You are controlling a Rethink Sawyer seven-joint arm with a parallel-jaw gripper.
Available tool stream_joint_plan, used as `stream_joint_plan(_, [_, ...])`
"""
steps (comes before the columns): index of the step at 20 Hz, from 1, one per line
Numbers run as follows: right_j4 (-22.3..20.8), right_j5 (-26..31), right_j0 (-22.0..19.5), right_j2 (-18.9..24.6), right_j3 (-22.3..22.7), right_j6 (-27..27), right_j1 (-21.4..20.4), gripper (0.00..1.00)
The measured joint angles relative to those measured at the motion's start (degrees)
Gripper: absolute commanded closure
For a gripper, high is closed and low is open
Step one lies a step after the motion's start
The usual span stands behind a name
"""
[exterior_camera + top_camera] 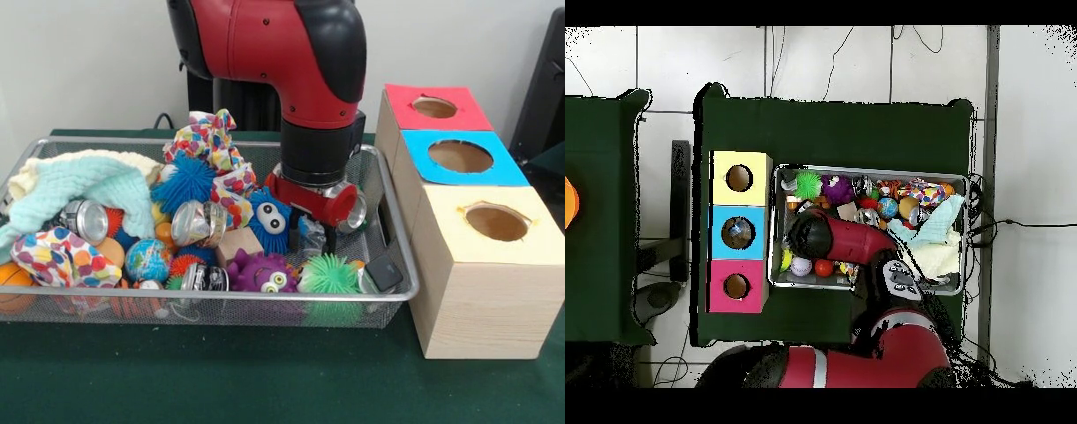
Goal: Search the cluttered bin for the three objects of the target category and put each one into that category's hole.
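The silver wire-mesh bin is full of mixed toys, cloths and cans; it also shows in the overhead view. My gripper is down inside the bin's right part, among the clutter, next to a blue furry monster. A silver can lies against its red wrist. Crushed silver cans lie at the left, the middle and the front. In the overhead view the arm hides the gripper.
Three wooden boxes with round holes stand beside the bin: red top, blue top, yellow top. In the bin: purple monster, green spiky ball, globe ball, mint cloth, polka-dot cloth.
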Motion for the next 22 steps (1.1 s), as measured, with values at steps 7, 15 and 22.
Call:
stream_joint_plan(7, [-4.02,1.31,-2.87,3.70,0.01,0.00,-0.33,0.00])
stream_joint_plan(15, [-8.05,3.93,-6.34,7.81,0.00,0.00,-0.42,0.00])
stream_joint_plan(22, [-10.14,6.48,-7.59,9.59,-0.01,0.01,-0.61,0.00])
